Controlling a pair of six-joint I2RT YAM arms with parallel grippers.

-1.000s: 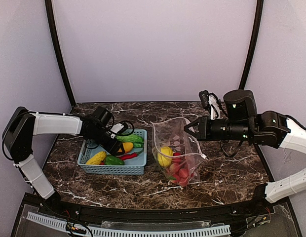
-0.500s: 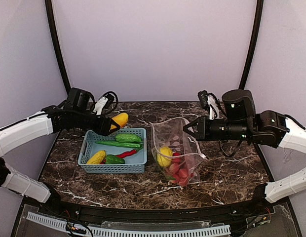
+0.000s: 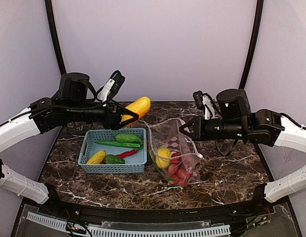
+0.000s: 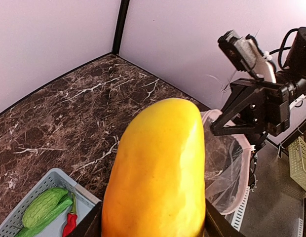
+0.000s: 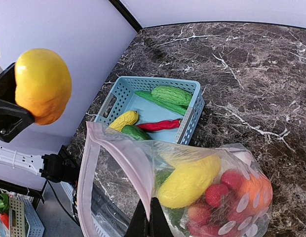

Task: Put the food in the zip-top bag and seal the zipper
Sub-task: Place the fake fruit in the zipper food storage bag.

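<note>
Top view: left gripper (image 3: 127, 118) partly open, clamped on yellow toy mango (image 3: 138, 105) above blue basket (image 3: 89, 148). Right gripper (image 3: 182, 130) fully closed, pinching rim of zip-top bag (image 3: 175, 148), which rests on table (image 3: 227, 173).
Left wrist: mango fills the jaws.
Right wrist: bag mouth open, strawberries (image 5: 217, 194) inside.

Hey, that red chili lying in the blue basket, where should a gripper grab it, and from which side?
Grip the red chili across its slim middle, coming straight down from above. It lies flat on the floor of the basket, and the walls would probably block a sideways approach.
</note>
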